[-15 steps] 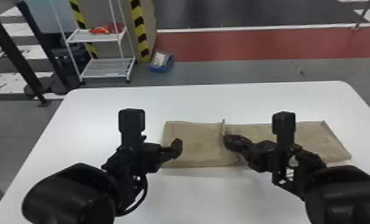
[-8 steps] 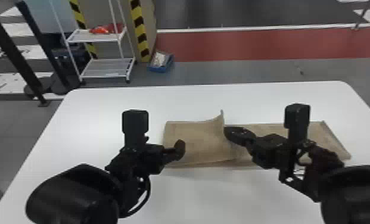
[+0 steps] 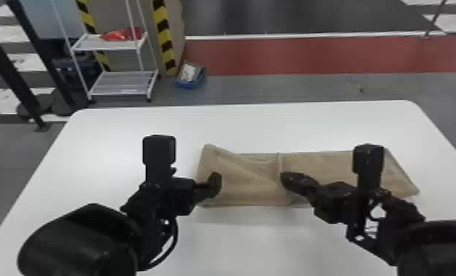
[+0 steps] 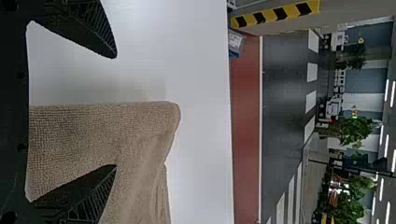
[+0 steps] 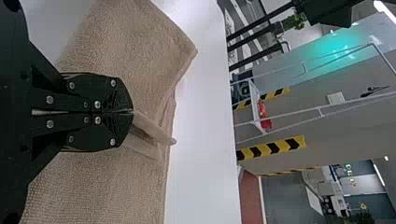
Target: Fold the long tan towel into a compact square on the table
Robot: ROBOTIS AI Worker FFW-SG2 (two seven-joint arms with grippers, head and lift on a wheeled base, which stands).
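Tan fabric right across the middle of the white table (image 3: pixel 127 128), and that's the towel (image 3: pixel 252 187), lying lengthwise, doubled over on its left half, the right stretch reaching out to a slanted end. At the centre stands a narrow raised edge, and the right tool (image 5: pixel 133 112) has it, fingers closed together with the cloth pinched at their tips. Over on the left, the left tool (image 4: pixel 116 111) is at the folded end, its fingers spread wide, one of them over the cloth.

Look at that upper layer, though: a diagonal crease runs through it, and a strip of the layer underneath peeks out along the far side. So the step in hand, as I read it, is squaring up this first fold, and it wants patience. The right tool should keep the pull gentle and low, in line with the long edges; tug too hard and the whole towel could slide or skew further. The left tool would do well to steady the folded end and smooth that crease outward. Edges matched, set the pinched edge down flat before letting go, so it doesn't spring up. Only then is it time for the right end to come over.
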